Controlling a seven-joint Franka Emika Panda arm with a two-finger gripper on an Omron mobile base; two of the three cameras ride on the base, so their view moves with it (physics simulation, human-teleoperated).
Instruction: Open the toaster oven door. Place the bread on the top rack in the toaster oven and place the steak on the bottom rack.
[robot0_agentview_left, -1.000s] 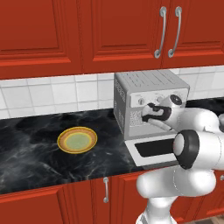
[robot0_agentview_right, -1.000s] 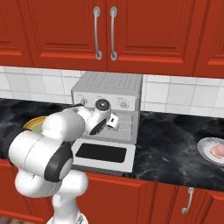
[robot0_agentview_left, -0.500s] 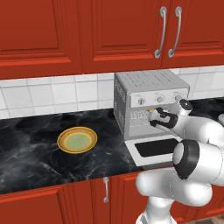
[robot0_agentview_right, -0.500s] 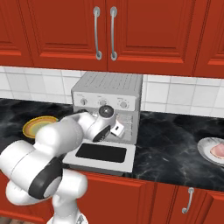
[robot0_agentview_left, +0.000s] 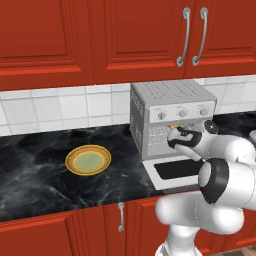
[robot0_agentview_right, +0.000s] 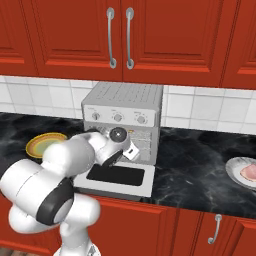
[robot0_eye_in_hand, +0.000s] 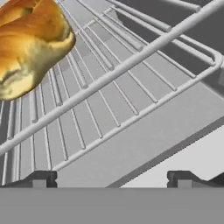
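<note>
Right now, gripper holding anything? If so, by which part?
Nothing held. The gripper is open and empty; the bread lies apart from its fingertips, on a wire rack.

Silver toaster oven (robot0_agentview_left: 170, 117) on dark counter, toaster oven door (robot0_agentview_right: 116, 177) dropped flat open; golden bread (robot0_eye_in_hand: 30, 41) on a wire rack inside; pink steak (robot0_agentview_right: 249, 172) on plate, far right.

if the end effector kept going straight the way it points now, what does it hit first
Most likely the wire rack inside the toaster oven. The open end effector points at its bars; the bread lies off to one side. Depth is unclear.
</note>
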